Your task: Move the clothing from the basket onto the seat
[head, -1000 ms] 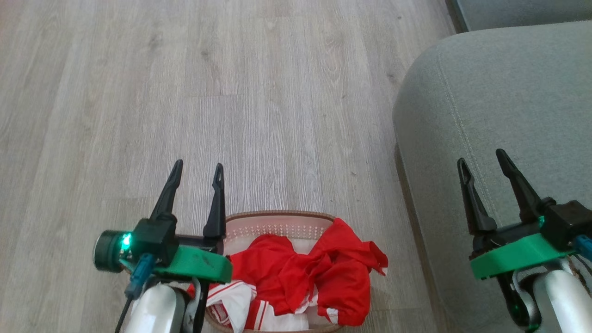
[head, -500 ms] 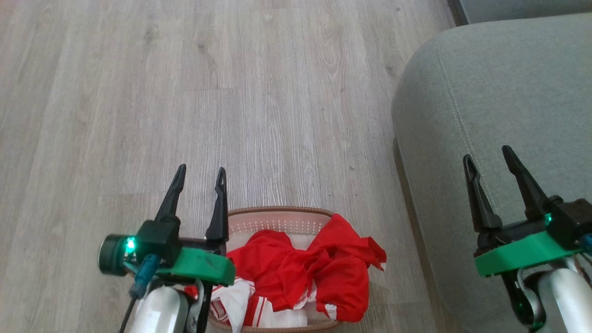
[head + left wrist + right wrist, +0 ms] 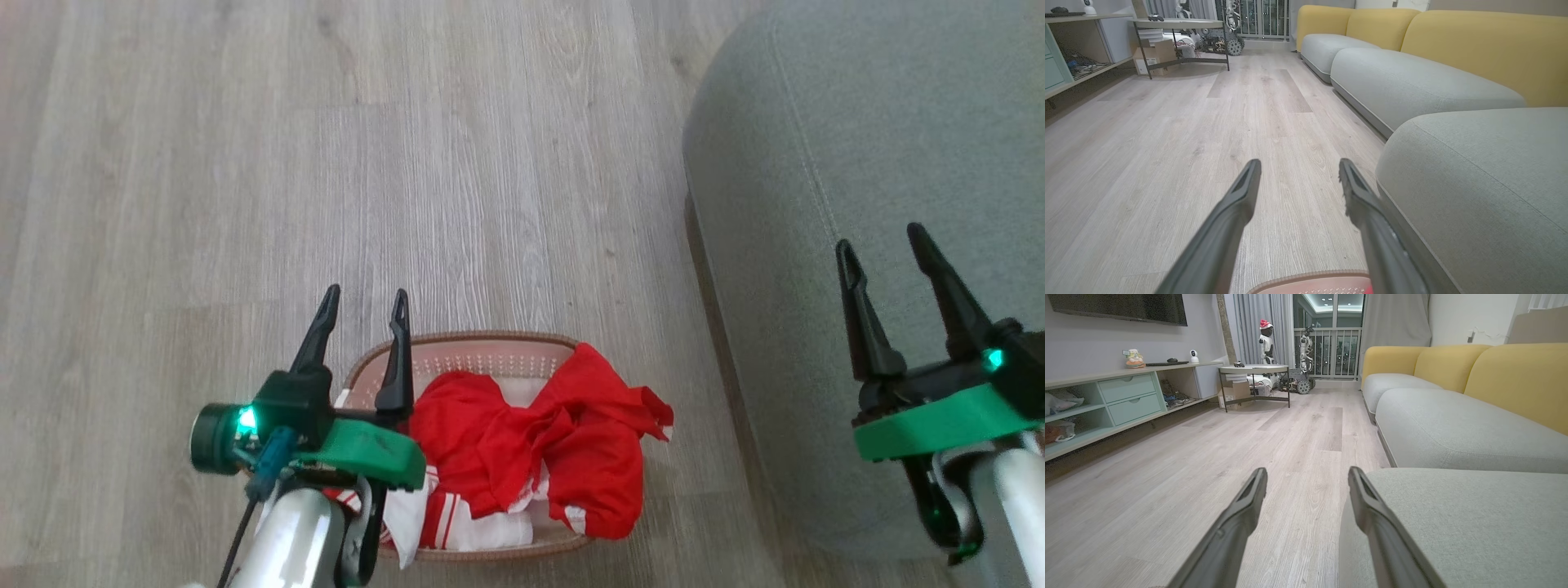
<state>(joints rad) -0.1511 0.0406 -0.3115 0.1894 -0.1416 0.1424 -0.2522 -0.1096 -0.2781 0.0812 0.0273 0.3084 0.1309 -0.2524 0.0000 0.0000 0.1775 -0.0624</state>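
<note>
Pale wood-plank floor (image 3: 490, 163), living room, with the grey seat (image 3: 857, 122) at the right of the head view and bare of clothes. The basket (image 3: 490, 336) sits on the floor just beside the seat's edge. The clothing (image 3: 531, 441) is heaped inside it, mostly red with some white, and one flap drapes over the rim on the seat side. A jersey (image 3: 457, 527) with white stripes shows at the near end, under the plainer red folds. The left gripper (image 3: 365, 291) hovers over the basket's left side, jaws apart, holding nothing. The right gripper (image 3: 879, 235) hangs over the seat, jaws apart, empty. The fabric looks light, soft and limp, likely a bit slick. It should bunch and trail when lifted, and it may catch on the braided rim. The best hold is probably the raised knot of folds mid-heap, pinched deep so several layers come up together.
</note>
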